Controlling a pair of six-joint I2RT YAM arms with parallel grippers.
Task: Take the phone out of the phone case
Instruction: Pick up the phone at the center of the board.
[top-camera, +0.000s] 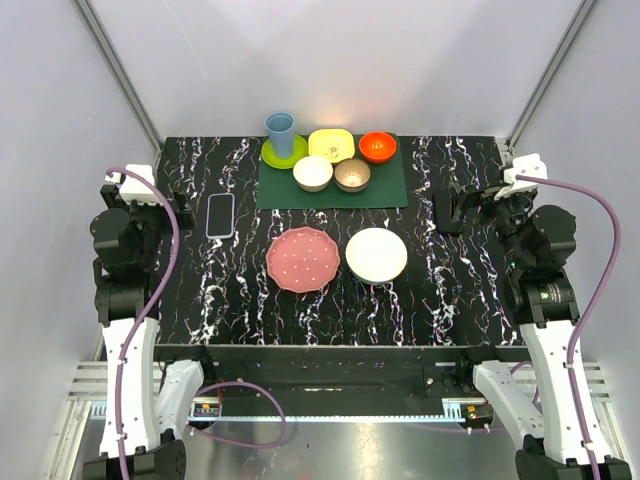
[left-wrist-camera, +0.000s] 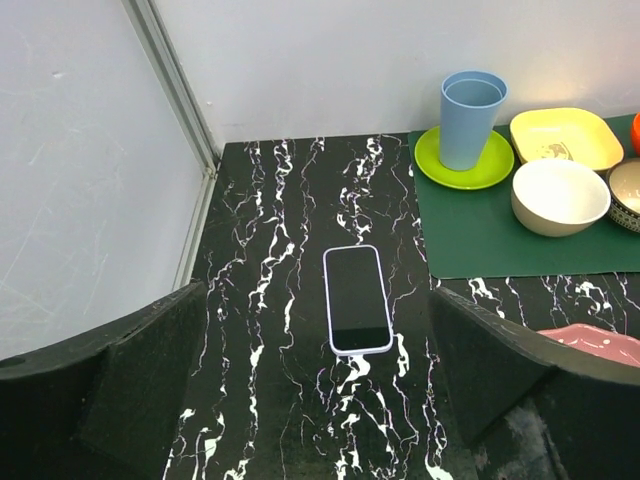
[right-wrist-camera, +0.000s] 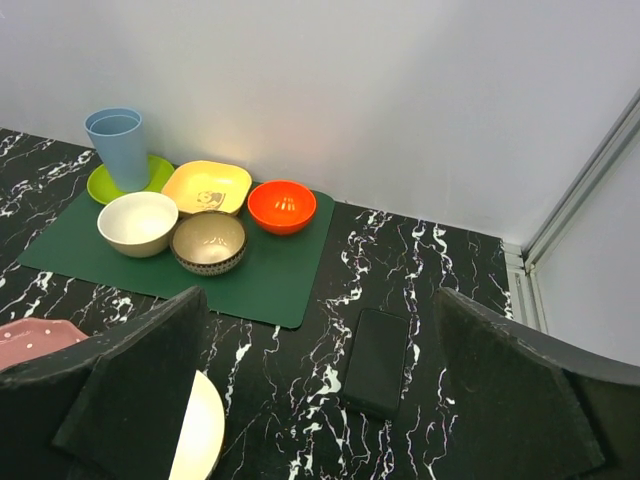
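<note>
So the phone (left-wrist-camera: 357, 297) is lying flat, screen up, on the left side of the worktop (left-wrist-camera: 270, 250). It sits inside the phone case (left-wrist-camera: 360, 351), which only shows as a thin lavender rim around the glossy black glass. The green mat (left-wrist-camera: 500, 240) is just to its right, not touching it.

The left end effector (left-wrist-camera: 318, 385) hangs on the near side of it with its fingers spread wide and nothing in them. The right end effector (right-wrist-camera: 320, 390) is likewise wide open and empty, over on the other side. There's a dark flat slab (right-wrist-camera: 378, 360) on the worktop in front of it that I can't identify.

My guess on handling: the phone is rigid, a bit dense for its size, and the glass face will be slick, so I wouldn't trust a pinch on the flat faces. The case looks thin and probably flexes, holding on by a lip around the edge. Both lie flush on a hard, polished marbled surface, so there's no gap to slide under.

I'd squeeze across the long edges with one end effector and peel a corner of the rim with the other. The corners are where a shell like this usually lets go first.
</note>
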